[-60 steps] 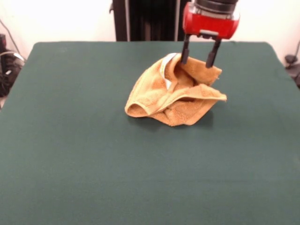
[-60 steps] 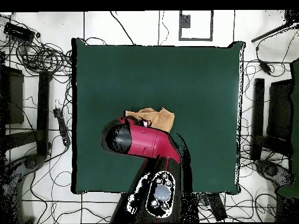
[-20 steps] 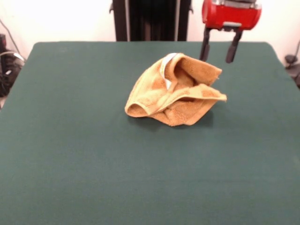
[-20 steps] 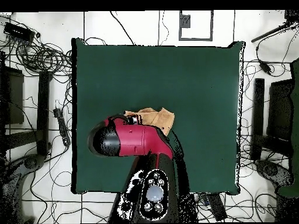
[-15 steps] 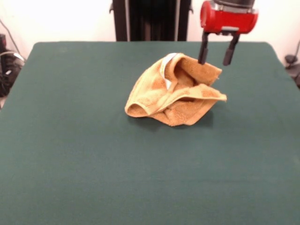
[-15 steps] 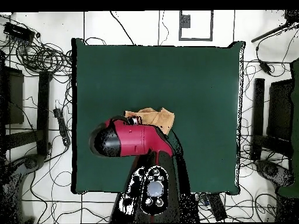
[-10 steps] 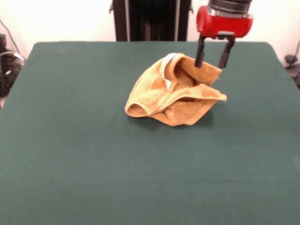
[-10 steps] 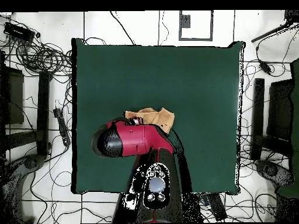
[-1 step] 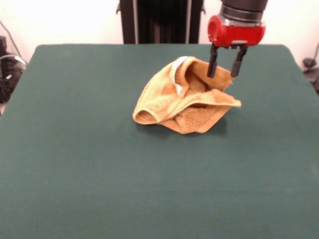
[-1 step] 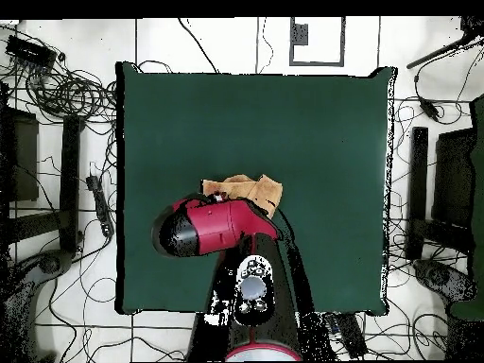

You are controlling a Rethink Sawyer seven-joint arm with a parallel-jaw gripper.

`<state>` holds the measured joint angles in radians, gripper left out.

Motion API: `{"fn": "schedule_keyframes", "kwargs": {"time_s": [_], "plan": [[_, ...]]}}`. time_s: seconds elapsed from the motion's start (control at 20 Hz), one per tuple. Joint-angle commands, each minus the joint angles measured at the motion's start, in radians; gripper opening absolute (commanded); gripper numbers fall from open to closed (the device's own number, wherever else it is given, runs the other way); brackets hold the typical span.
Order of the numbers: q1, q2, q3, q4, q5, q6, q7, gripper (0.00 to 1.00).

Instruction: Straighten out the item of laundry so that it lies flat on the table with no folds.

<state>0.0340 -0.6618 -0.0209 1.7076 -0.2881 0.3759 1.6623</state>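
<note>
The item of laundry (image 9: 184, 102) is an orange-tan towel lying crumpled in a bunched heap on the dark green table (image 9: 75, 164), with a white label showing near its top fold. My gripper (image 9: 222, 74) hangs open over the heap's far right corner, its two dark fingers straddling the raised edge of cloth there. In the overhead view only part of the towel (image 10: 248, 189) shows past the red arm (image 10: 213, 227), which hides the gripper.
The table's far edge (image 9: 159, 46) runs just behind the gripper. Cables and dark stands (image 10: 71, 170) lie on the floor around the table. A black upright (image 9: 159, 20) stands behind the table.
The gripper came back from up and to the right, moving left and down onto the towel's far right corner. It stays open. The towel has not shifted.
</note>
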Motion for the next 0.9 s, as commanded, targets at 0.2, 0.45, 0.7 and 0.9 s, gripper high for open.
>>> {"fn": "schedule_keyframes", "kwargs": {"time_s": [0.2,0.45,0.7,0.9], "plan": [[-0.008,0.023,0.182,0.047,-0.054,0.051,-0.032,1.00],[-0.022,-0.011,0.201,0.074,-0.051,0.076,-0.036,1.00],[-0.005,0.000,0.189,0.079,-0.076,0.054,-0.018,1.00],[-0.006,0.021,0.184,0.079,-0.104,0.036,-0.028,1.00]]}}
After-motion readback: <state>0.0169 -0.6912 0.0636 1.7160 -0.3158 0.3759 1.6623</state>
